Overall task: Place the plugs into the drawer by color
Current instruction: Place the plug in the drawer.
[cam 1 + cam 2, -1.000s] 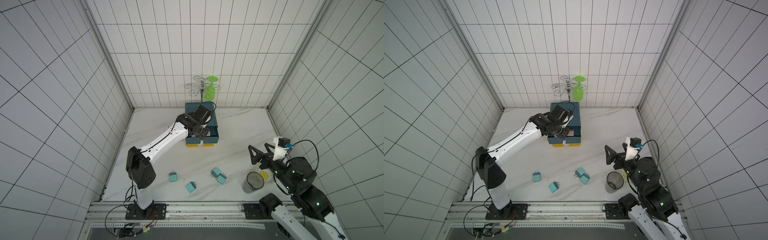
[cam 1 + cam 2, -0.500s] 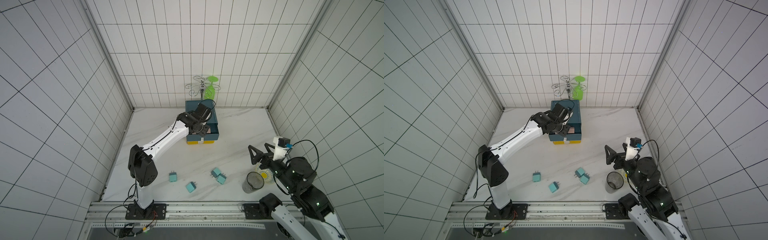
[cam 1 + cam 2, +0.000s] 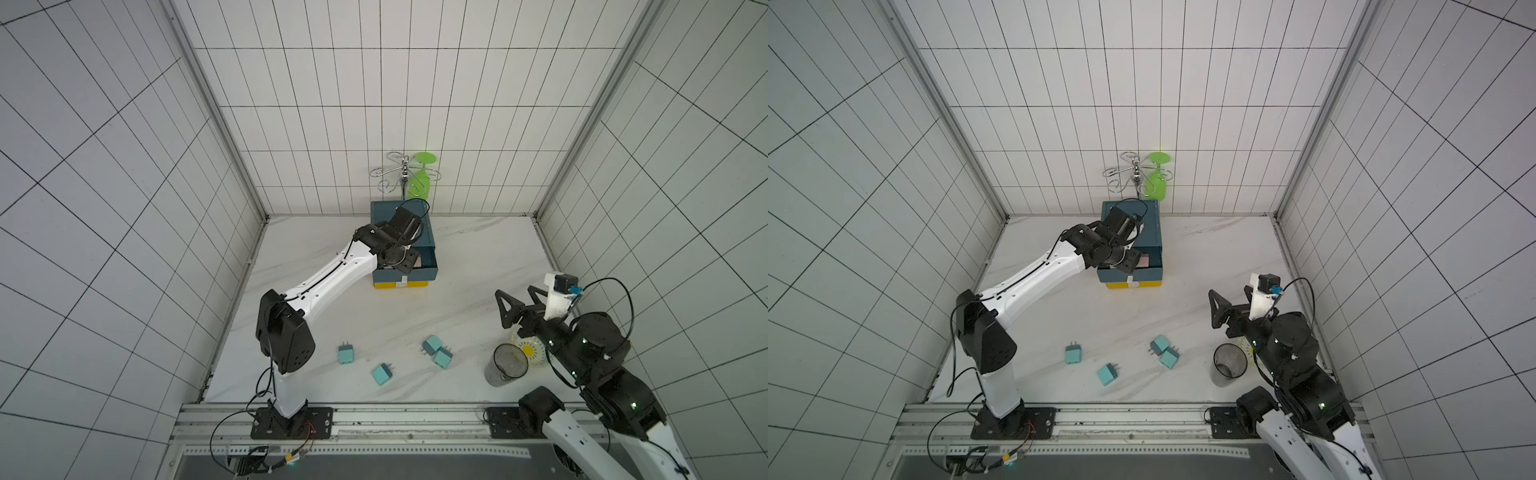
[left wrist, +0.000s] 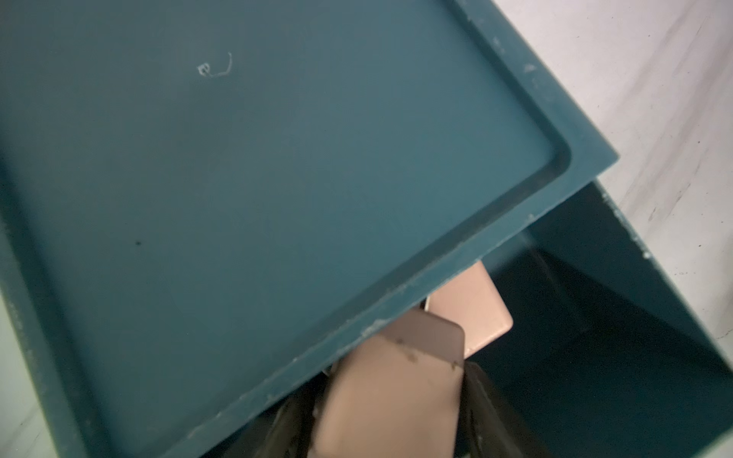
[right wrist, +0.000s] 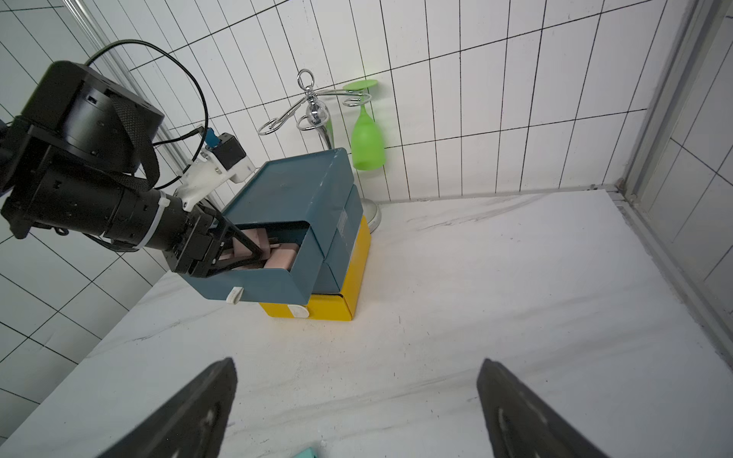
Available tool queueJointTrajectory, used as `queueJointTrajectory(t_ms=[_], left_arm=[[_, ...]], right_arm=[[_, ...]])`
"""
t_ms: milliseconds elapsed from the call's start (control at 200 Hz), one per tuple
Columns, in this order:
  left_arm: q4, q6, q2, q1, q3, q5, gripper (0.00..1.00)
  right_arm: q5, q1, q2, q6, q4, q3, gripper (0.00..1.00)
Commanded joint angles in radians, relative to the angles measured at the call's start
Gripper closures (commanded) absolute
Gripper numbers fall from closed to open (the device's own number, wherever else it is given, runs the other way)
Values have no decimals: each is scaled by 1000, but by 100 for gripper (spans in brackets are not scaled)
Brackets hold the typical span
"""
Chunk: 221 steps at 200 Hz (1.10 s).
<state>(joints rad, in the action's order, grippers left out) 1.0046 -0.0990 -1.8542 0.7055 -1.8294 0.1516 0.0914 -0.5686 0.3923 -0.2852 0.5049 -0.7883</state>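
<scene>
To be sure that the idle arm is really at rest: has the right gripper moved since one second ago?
No. In a top view the right gripper keeps the same place relative to the grey cup.

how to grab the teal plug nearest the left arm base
Take the teal plug by its body's two flat side faces, coming straight down from above: it lies flat and alone, prongs pointing toward the back wall.
</scene>
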Motion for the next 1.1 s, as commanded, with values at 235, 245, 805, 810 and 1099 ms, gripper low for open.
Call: queueJointTrajectory(t_ms=[235,245,805,810,1099], left_arm=[[-24,-22,-3,-9,31,8,37],[-24,-24,-2,-9,31,5,37],[-309,-205,331,-146,255,-25,37],[-314,-206,331,-151,257,-25,37],[-462,-154,158,-278,249,-185,47]], right_arm=[[8,10,5,2,-26,12,1],[9,9,5,2,-27,12,1],[-308,-25,333,-90,-19,-92,2],[-309,-28,339,-99,-18,-94,2],[-51,-365,770,-65,-162,-238,6]])
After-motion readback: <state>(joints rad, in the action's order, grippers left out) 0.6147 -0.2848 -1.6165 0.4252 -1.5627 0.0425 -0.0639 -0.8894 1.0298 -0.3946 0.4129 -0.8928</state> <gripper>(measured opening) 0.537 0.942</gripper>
